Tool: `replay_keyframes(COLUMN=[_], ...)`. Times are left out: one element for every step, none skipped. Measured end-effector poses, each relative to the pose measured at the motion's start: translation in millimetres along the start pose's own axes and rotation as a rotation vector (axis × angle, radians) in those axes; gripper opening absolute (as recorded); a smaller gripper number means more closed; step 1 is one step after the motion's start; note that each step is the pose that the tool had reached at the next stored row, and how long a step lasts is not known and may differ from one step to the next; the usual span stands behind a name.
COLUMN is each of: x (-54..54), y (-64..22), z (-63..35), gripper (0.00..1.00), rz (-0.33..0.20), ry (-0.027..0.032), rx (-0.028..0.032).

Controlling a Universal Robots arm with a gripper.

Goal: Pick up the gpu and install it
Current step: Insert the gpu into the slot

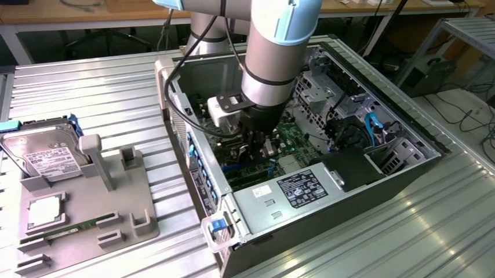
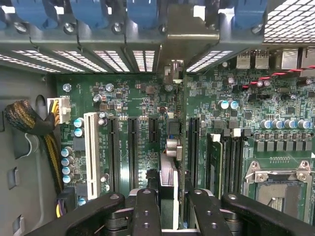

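Gripper (image 2: 170, 206) sat low centre of frame inside case (image 1: 255, 200), fingers (image 2: 146, 211) pinching gpu (image 2: 172, 162) edge-on, upright over motherboard (image 2: 123, 98) slots. Risk: card off slot line could jam or bend contacts; bracket might catch rear case wall.

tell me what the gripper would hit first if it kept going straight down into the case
Most likely the motherboard: the gripper holds the gpu edge-on over the slots, so the card's lower edge would meet a slot first. Exact depth is unclear.
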State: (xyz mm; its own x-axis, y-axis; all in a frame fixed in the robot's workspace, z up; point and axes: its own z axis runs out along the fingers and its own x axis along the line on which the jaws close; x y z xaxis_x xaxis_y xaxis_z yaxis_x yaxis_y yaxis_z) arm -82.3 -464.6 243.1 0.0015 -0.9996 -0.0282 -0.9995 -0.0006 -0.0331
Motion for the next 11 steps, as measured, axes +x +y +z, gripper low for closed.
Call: replay_keyframes(x=[0.0,0.0,0.1,0.1,0.1,0.1,0.1,0.1,0.1,0.0,-0.2], y=[0.1,0.2,0.2,0.2,0.3,0.2,0.2,0.2,0.2,0.2,0.2], z=[0.8,1.7,2.3,2.7,2.7,2.8,2.8,2.8,2.8,2.9,3.0], gripper=[0.28,0.28,0.28,0.28,0.28,0.28,0.28,0.28,0.28,0.28,0.28], rz=[0.0,0.0,0.0,0.0,0.0,0.0,0.0,0.0,0.0,0.0,-0.001], ry=[-0.0001,-0.0001,-0.0001,0.0,0.0001,0.0001,0.0,0.0,-0.0001,-0.0002,-0.0003], rx=[0.0,0.0,0.0,0.0,-0.0001,-0.0001,0.0,0.0,0.0,0.0001,0.0001])
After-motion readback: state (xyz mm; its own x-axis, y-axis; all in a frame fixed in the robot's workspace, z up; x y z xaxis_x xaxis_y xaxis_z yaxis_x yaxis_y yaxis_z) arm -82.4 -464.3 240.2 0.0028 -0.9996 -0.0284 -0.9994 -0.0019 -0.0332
